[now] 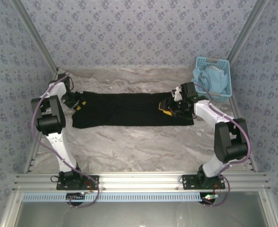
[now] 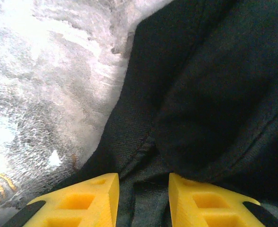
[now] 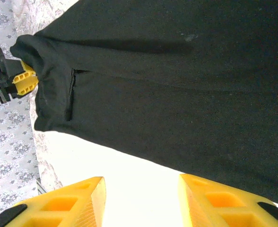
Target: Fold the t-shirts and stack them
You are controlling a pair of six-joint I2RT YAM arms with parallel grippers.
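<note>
Showing the black t-shirt [image 1: 124, 109], plain side up, spread as a long band on the table [image 1: 129, 146], one end near the blue basket [image 1: 214, 60] and the other well away from it. The left gripper [image 2: 144, 198] sits at the end far from the basket, fingers partly apart with a hem between them; whether they pinch it cannot be told. The right gripper [image 1: 166, 109] hovers, released, over the end nearer the basket, probably placed to take that edge for a fold.
</note>
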